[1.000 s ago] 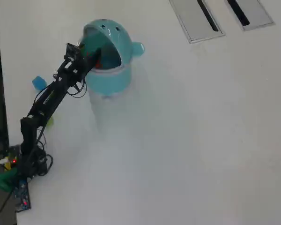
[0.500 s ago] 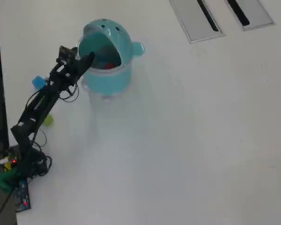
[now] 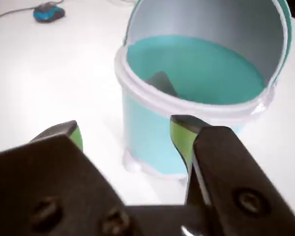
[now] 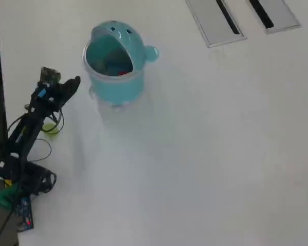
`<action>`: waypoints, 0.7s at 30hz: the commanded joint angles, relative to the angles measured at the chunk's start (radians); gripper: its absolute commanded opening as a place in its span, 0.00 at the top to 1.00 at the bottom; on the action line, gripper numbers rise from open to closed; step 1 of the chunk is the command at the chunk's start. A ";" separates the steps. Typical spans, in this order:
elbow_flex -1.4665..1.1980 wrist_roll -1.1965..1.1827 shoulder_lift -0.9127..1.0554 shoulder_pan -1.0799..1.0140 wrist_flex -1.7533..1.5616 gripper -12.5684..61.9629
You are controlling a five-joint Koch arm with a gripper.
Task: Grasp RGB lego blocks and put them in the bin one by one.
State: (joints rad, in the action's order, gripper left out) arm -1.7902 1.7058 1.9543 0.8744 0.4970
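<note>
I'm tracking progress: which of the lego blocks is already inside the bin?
The red block, a red patch inside the bin. The yellow-green block lies on the table beside the arm.

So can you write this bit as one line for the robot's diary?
gripper: open, empty, beside bin | bin: upright, red block inside | green block: on table by arm | blue block: hidden

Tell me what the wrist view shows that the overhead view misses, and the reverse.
Wrist view only: the gripper close up, its green-padded jaws apart with nothing between them, the inside of the bin's raised hood, and a small blue object far off on the table. Overhead view only: the whole arm, a yellow-green block beside it, a red block inside the bin, and grey slotted panels. Both: the teal bin on the white table.
</note>
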 commanded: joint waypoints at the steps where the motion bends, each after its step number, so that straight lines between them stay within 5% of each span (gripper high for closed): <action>1: 0.002 0.023 0.084 0.025 0.040 0.38; 21: -0.400 0.048 0.331 0.176 0.147 0.39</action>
State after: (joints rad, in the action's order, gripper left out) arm -2.2197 1.7349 2.2626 1.0354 0.6489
